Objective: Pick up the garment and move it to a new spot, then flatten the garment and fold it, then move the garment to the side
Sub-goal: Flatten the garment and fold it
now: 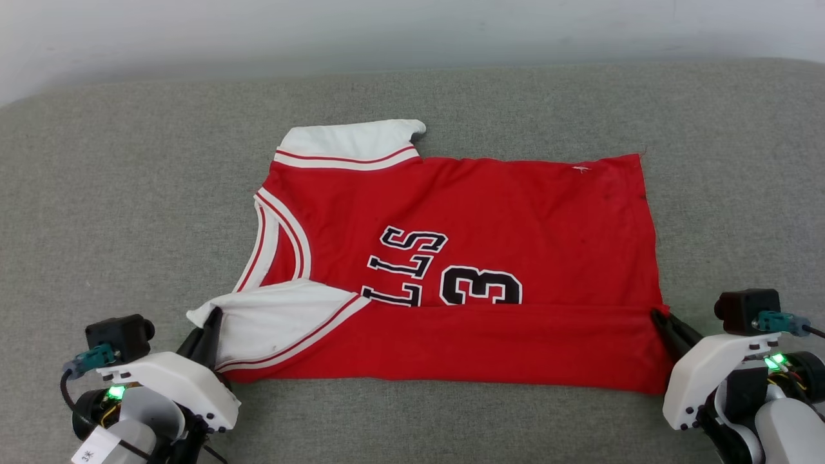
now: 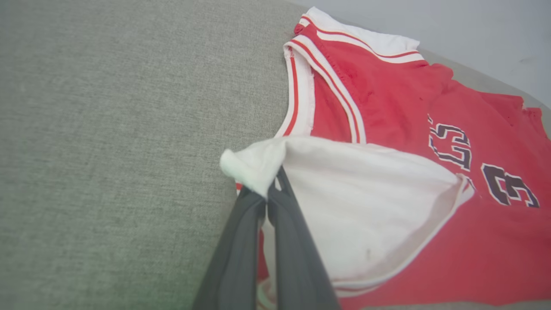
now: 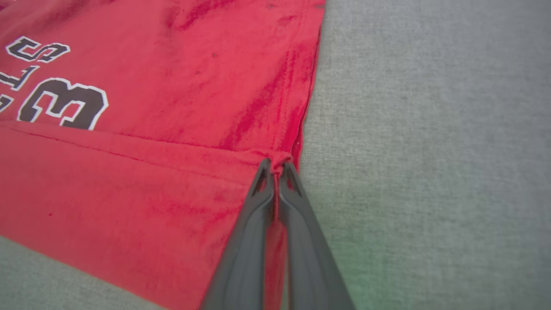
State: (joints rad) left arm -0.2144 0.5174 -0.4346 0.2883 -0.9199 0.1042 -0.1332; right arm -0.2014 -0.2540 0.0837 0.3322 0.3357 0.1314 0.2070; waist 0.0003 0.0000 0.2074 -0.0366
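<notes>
The garment (image 1: 490, 212) is a red jersey with white sleeves, striped trim and black lettering, spread sideways on the grey surface. Its near edge is folded over, covering the lower part of the lettering. My left gripper (image 1: 211, 317) is shut on the tip of the near white sleeve (image 2: 344, 202), pinched at the left wrist view's centre (image 2: 269, 193). My right gripper (image 1: 659, 317) is shut on the garment's right hem corner (image 3: 282, 160), where the folded flap meets the edge. The far white sleeve (image 1: 348, 145) lies flat at the back.
A grey fabric-covered surface (image 1: 129, 193) stretches wide on all sides of the garment. A pale wall (image 1: 412, 32) runs behind its far edge.
</notes>
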